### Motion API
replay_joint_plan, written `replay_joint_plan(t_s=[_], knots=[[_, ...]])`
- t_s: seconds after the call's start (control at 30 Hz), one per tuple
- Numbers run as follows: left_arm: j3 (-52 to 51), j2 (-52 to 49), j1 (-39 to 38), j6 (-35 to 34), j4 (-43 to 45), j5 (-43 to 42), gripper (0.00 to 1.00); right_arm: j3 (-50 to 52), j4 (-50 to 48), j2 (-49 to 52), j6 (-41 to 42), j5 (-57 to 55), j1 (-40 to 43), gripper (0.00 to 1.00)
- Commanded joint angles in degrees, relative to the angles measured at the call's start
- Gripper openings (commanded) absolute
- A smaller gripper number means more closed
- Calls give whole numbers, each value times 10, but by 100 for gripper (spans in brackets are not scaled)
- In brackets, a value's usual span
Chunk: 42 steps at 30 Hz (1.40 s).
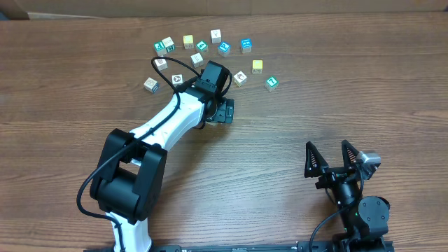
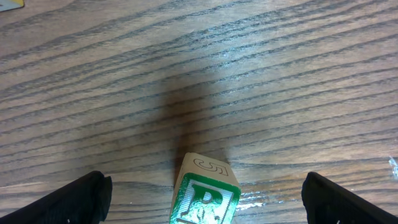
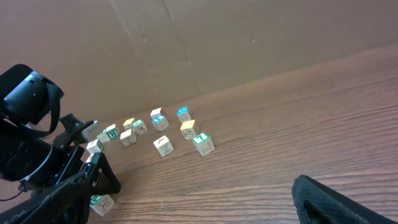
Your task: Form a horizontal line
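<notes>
A green-faced cube with a white R point(image 2: 204, 198) rests on the wood between the fingers of my left gripper point(image 2: 205, 202), which is open with a clear gap on both sides. Seen from overhead, the left gripper point(image 1: 222, 110) points down at mid-table and hides that cube. White-faced cubes point(image 1: 177, 80) lie scattered behind it, one at the far left point(image 1: 150, 85) and one to the right point(image 1: 240, 78); no horizontal line of cubes shows. My right gripper point(image 1: 332, 158) stands open near the front right, holding nothing.
Teal-faced cubes point(image 1: 224, 48) and yellow cubes point(image 1: 257, 66) are mixed in with the scatter near the table's far edge. A brown wall point(image 3: 249, 37) stands behind the table. The left arm point(image 1: 164, 119) lies diagonally across the left half of the table.
</notes>
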<state>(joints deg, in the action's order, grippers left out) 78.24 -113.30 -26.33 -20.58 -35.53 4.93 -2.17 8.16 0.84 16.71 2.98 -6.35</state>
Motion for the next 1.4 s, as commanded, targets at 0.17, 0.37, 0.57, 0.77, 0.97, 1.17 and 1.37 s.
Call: replay_joint_plan(t_s=[0.17,0.37,0.57,0.77,0.97,1.17,1.37], knots=[[-4,11,-3,13,0,-8,96,2,-4,-7,2,2,4,100],[-4,11,-3,13,0,-10,96,2,-4,-7,2,2,4,100],[-4,11,-3,13,0,-16,96,2,-4,-7,2,2,4,100],[-4,11,-3,13,0,-16,96,2,-4,-7,2,2,4,100],[-4,11,-3,13,0,-16,96,2,-4,-7,2,2,4,100],[-4,11,-3,13,0,-16,96,2,-4,-7,2,2,4,100],[-4,11,-3,13,-1,-16,97,2,-4,-7,2,1,4,100]])
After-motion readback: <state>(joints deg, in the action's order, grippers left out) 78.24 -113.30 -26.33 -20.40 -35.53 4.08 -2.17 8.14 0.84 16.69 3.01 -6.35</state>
